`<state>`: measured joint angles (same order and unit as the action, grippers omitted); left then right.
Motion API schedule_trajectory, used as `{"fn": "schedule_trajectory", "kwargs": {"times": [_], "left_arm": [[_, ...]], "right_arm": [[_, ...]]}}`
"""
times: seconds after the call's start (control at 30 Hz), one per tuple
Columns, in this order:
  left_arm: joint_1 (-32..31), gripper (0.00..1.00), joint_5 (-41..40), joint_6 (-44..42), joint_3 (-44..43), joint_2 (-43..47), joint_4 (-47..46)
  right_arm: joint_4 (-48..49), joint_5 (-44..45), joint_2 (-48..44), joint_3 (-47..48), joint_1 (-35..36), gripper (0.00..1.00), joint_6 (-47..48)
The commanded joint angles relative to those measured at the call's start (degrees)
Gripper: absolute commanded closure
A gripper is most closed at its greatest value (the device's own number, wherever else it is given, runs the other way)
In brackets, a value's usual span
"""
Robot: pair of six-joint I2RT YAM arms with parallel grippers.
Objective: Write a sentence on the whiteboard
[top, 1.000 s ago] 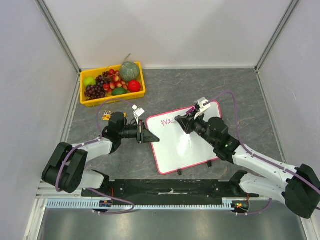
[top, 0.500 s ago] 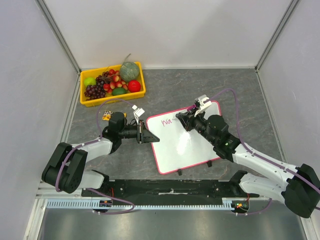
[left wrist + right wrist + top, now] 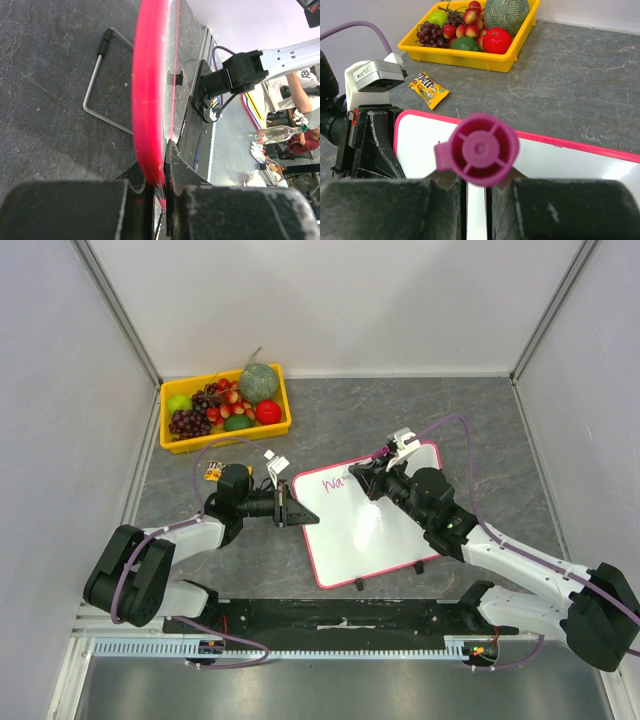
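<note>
Top view. The left gripper (image 3: 291, 512) is clamped on the left edge of the whiteboard (image 3: 370, 530), which stands tilted on the table and runs off to that gripper's right. The right gripper (image 3: 367, 480) sits low over the board's far end. The sentence (image 3: 333, 481) is only a few magenta letters just left of the right gripper's tip, too small to read with certainty. The yellow fruit tray (image 3: 172, 446) is well beyond the left gripper. The candy packet (image 3: 213, 473) is near its wrist.

Left wrist view. The fingers (image 3: 177, 167) are pinched together on the pink rim, one on each face. The board extends straight ahead, edge-on. The wire foot (image 3: 100, 75) is under it, to the left.

Right wrist view. The jaws are closed on a magenta marker (image 3: 480, 148) with its cap end facing the camera. The white board surface is directly below and ahead, and the left gripper is at the board's left edge.
</note>
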<state>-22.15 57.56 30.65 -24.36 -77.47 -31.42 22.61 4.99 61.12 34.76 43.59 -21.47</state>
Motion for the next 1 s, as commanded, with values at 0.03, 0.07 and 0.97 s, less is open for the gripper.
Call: {"fn": "schedule_trajectory", "kwargs": {"times": [0.03,0.07,0.97], "left_arm": [[-0.7,0.98,-3.2,-11.5,1.9,-0.1,1.9],[-0.7,0.98,-3.2,-11.6,1.9,0.0,1.9],[-0.7,0.98,-3.2,-11.6,1.9,0.0,1.9]], "right_arm": [[1.4,2.5,0.6,1.1,-0.3,1.00,0.8],[1.6,2.6,0.5,0.8,-0.4,1.00,0.8],[-1.3,0.2,-2.3,-5.1,-0.3,1.00,0.2]]}}
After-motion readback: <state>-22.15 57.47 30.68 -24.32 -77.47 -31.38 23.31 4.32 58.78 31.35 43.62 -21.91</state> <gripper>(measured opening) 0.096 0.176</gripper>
